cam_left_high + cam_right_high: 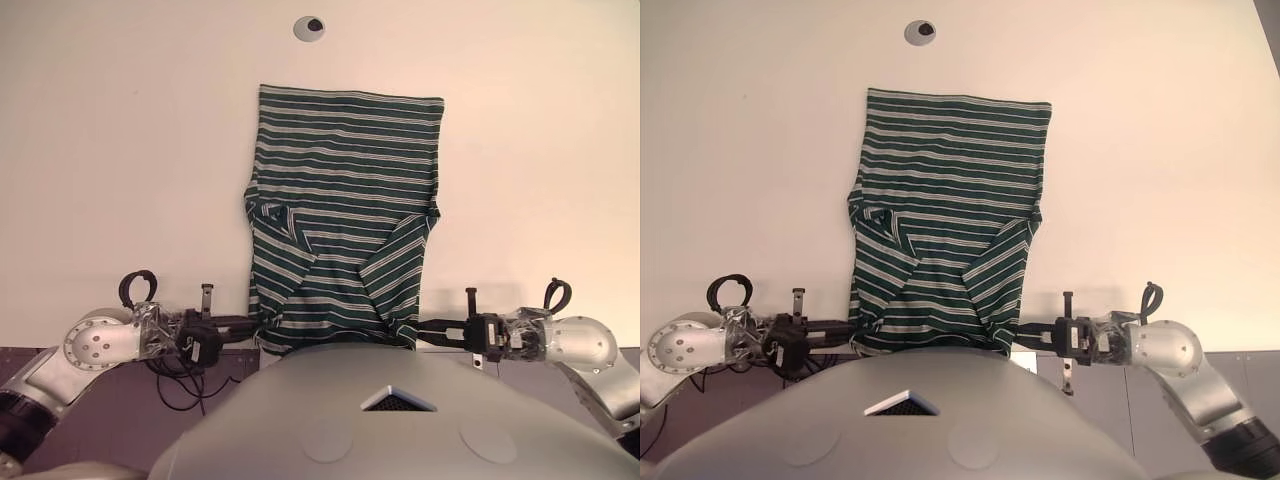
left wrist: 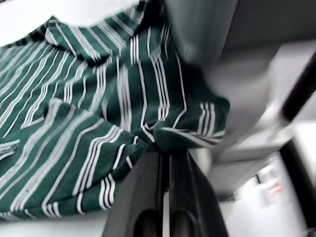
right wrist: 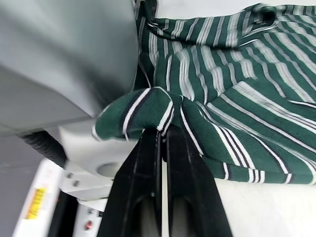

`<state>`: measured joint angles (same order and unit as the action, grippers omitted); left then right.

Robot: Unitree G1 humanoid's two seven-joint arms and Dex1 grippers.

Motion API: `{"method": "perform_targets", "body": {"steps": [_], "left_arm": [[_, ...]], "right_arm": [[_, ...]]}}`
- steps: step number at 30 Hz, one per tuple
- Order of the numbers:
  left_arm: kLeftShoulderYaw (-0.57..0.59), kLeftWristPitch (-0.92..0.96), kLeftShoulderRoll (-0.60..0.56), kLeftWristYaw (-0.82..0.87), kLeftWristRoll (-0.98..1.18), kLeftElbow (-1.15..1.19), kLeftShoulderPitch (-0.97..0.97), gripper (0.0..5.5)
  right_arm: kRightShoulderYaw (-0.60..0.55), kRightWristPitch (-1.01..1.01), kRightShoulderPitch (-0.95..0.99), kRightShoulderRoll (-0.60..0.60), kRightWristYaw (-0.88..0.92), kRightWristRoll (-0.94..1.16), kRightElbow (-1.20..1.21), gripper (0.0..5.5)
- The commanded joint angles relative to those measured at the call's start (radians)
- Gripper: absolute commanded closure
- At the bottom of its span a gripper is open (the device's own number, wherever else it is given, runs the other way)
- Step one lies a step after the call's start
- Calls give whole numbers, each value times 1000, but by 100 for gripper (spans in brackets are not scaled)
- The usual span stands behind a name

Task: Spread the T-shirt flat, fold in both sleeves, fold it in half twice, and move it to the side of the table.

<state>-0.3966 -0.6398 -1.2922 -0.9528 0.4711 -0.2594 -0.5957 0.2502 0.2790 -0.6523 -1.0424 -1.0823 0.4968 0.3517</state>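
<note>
A green T-shirt [image 1: 345, 200] with white stripes lies lengthwise in the middle of the white table [image 1: 120, 180], both sleeves folded in over its body. Its near edge hangs at the table's front edge. My left gripper [image 1: 258, 327] is shut on the shirt's near left corner [image 2: 165, 138]. My right gripper [image 1: 413, 333] is shut on the near right corner [image 3: 158, 111]. Both arms are stretched inward from the sides, level with the table's front edge.
A small round grey fitting [image 1: 310, 27] sits in the tabletop beyond the shirt's far edge. Bare tabletop lies on both sides of the shirt. Loose black cables [image 1: 180, 375] hang below my left wrist.
</note>
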Motion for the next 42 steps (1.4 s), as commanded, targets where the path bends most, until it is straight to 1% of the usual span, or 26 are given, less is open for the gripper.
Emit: {"method": "perform_targets", "body": {"steps": [1,3,6,9,11,13,16,18,22,25,29,30,31,32,37,40,42], "left_arm": [[115,188,-246,-215,487,-286,-82,550],[171,248,-224,-227,570,-325,-69,550],[226,391,-132,-170,640,-330,24,550],[219,539,31,-44,592,-248,207,550],[206,613,163,25,534,-123,336,550],[215,657,265,28,488,4,404,550],[254,676,375,-25,436,194,459,550],[292,706,442,-30,426,280,505,550],[300,748,555,38,293,454,632,550],[317,766,607,64,213,550,689,550],[330,763,654,54,134,607,724,550],[335,761,664,48,120,608,726,550],[345,768,673,48,114,604,728,525],[363,786,684,59,114,613,742,508],[484,974,721,201,137,764,873,441],[517,1050,729,268,109,833,917,400],[532,1045,729,279,91,846,925,366]], "right_arm": [[-195,-148,-56,-112,-129,294,108,547],[-247,-183,-47,-92,-143,344,107,547],[-301,-253,19,-20,-83,380,93,547],[-322,-350,138,62,39,398,44,547],[-310,-413,234,120,115,379,0,547],[-290,-460,317,170,161,342,-47,547],[-247,-510,461,259,217,276,-127,547],[-219,-538,557,325,254,231,-184,547],[-144,-545,733,459,339,77,-327,547],[-117,-540,807,515,365,-12,-429,547],[-110,-524,868,583,373,-79,-554,547],[-113,-521,882,599,367,-85,-581,522],[-120,-521,900,618,364,-89,-610,511],[-131,-523,927,642,372,-92,-656,486],[-238,-567,1088,756,514,-82,-912,410],[-285,-556,1146,777,557,-94,-1007,366],[-288,-537,1139,774,544,-106,-1003,330]]}}
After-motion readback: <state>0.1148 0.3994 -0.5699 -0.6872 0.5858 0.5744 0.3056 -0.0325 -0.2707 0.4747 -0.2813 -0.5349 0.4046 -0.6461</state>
